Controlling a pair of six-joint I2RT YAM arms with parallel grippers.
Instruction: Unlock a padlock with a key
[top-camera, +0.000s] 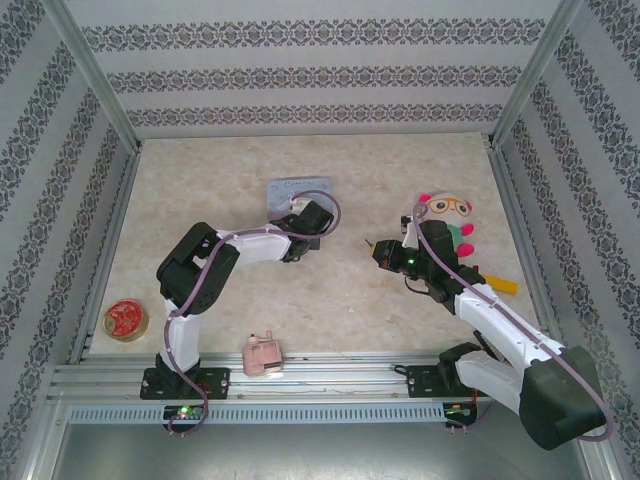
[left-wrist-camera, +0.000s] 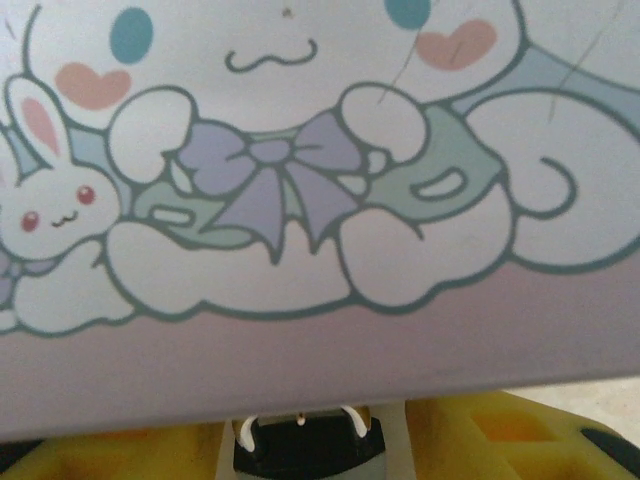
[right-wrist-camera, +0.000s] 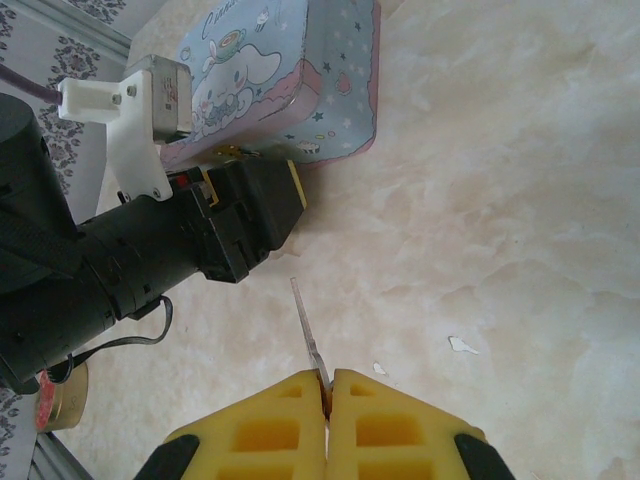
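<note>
We see a thin grey metal key, a padlock with a dark matt body and shiny silver metal shackle, a smooth printed tin with a soft sheen, a plush cloth toy and a smooth marble-look table.

This is a robotics lab test cell. A beige marble-patterned tabletop is boxed in by silver aluminium frame posts and flat panels of grey damask-striped wallpaper. Along the tabletop's near edge, slotted aluminium rails carry the bolted bases of a left white-and-black robot arm and a right white-and-black robot arm.
</note>
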